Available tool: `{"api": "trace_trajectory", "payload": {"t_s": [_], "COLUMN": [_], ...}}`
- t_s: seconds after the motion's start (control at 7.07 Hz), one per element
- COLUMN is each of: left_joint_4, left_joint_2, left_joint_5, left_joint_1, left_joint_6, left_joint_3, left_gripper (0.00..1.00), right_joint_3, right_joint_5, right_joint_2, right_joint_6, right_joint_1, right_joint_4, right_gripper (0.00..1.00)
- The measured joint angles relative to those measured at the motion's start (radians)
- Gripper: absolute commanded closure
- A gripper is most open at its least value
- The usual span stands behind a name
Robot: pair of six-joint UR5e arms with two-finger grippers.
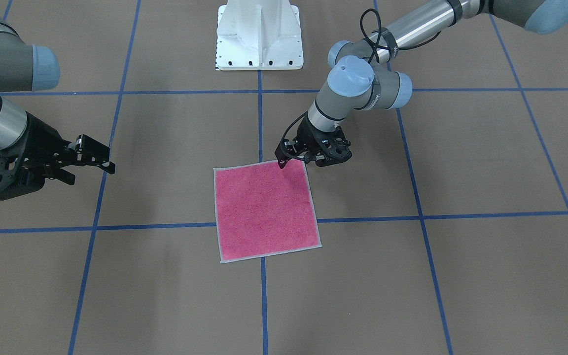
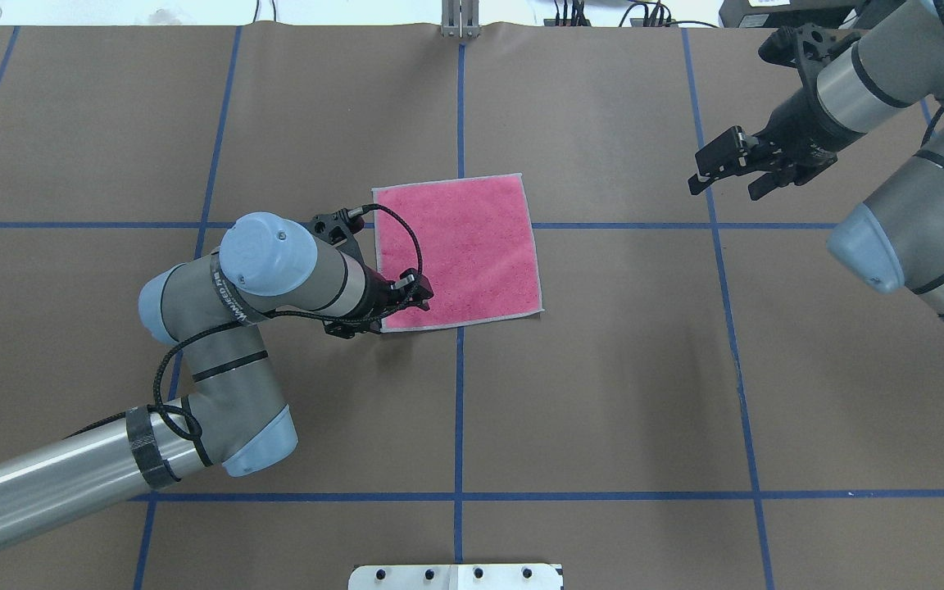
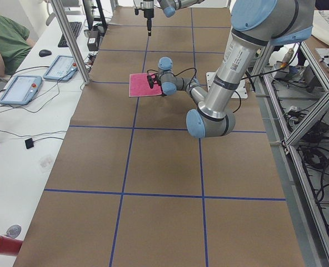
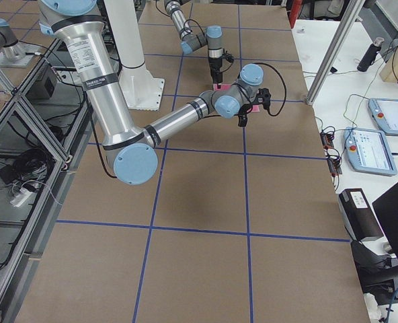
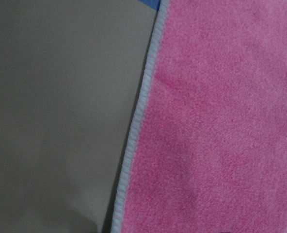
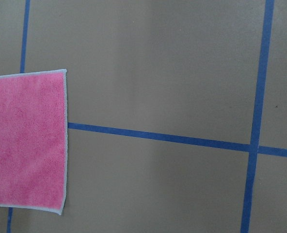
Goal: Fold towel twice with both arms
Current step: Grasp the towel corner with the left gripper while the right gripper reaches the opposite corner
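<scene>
A: Where's the towel point(image 2: 472, 246)?
B: Flat, pink up, mid worktop point(image 2: 603, 393). L hand point(image 2: 388, 314) low at its robot-side left corner, fingers apart, straddling it.
A: R hand point(image 2: 723, 188)?
B: Apart too, hovering well off. Towel's to its left, so L is much nearer.

I can only partly see the towel point(image 2: 472, 246) corner under the left gripper point(image 2: 416, 295) | grip open | wrist views cut towel off
</scene>
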Motion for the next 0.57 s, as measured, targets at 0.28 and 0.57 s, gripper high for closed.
{"api": "trace_trajectory", "payload": {"t_s": [0.28,0.57], "left_joint_4": [0.0,0.001], "left_joint_2": [0.0,-0.001], "left_joint_5": [0.0,-0.002], "left_joint_1": [0.001,0.001], "left_joint_6": [-0.003,-0.007], "left_joint_3": [0.0,-0.003], "left_gripper": [0.28,0.48], "right_joint_3": [0.0,-0.002], "right_joint_5": [0.0,0.0], "right_joint_2": [0.0,0.0], "right_joint_6": [0.0,0.0], "right_joint_1": [0.0,0.0], "right_joint_4": [0.0,0.0], "right_gripper": [0.0,0.0]}}
